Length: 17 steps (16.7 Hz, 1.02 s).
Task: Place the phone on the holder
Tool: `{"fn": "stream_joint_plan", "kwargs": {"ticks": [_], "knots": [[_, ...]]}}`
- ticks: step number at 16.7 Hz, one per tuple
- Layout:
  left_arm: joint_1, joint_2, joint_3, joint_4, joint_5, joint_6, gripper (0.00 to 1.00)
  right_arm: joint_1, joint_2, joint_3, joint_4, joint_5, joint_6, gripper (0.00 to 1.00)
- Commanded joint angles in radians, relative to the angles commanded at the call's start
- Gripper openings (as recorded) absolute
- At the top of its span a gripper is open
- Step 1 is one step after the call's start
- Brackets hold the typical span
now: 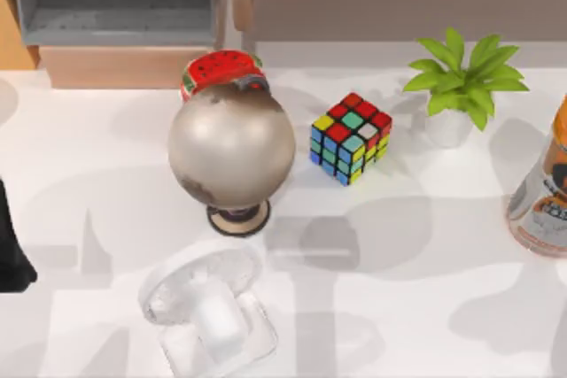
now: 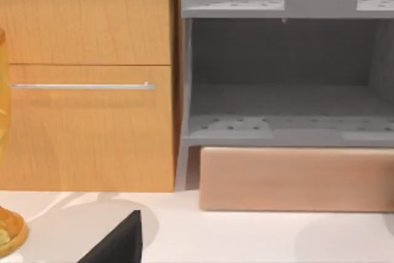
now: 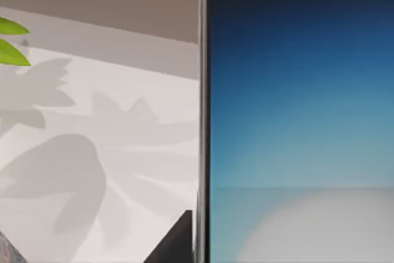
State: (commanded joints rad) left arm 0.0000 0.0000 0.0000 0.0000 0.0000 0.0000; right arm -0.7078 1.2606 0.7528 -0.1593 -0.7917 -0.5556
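The phone (image 3: 295, 109) stands very close in the right wrist view, blue screen glowing white toward one end, with a pale silver rim along its edge. My right gripper (image 3: 277, 247) is shut on it, and one dark finger (image 3: 178, 241) lies against the rim. White table with leaf shadows lies well behind the phone. The holder (image 1: 208, 312), glossy see-through white with a round disc on a squarish base, sits at the table's front, left of centre, just in front of the globe. My left arm (image 1: 11, 250) is parked at the table's left edge.
A grey globe (image 1: 232, 143) on a round foot stands behind the holder, a puzzle cube (image 1: 351, 137) to its right. A potted plant (image 1: 462, 86) and an orange bottle (image 1: 542, 192) occupy the right side. Grey shelves (image 1: 115, 2) and a wooden cabinet line the back.
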Motion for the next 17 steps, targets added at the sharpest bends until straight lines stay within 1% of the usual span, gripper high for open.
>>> {"fn": "stream_joint_plan", "kwargs": {"ticks": [2,5,10,17], "knots": [[0.000,0.000,0.000,0.000,0.000,0.000,1.00,0.023,0.035,-0.002,0.061,0.025,0.030,0.00],[0.000,0.000,0.000,0.000,0.000,0.000,1.00,0.044,0.105,0.010,0.121,0.012,0.067,0.00],[0.000,0.000,0.000,0.000,0.000,0.000,1.00,0.047,0.123,0.014,0.135,0.002,0.072,0.00],[0.000,0.000,0.000,0.000,0.000,0.000,1.00,0.047,0.123,0.014,0.135,0.002,0.072,0.53]]}}
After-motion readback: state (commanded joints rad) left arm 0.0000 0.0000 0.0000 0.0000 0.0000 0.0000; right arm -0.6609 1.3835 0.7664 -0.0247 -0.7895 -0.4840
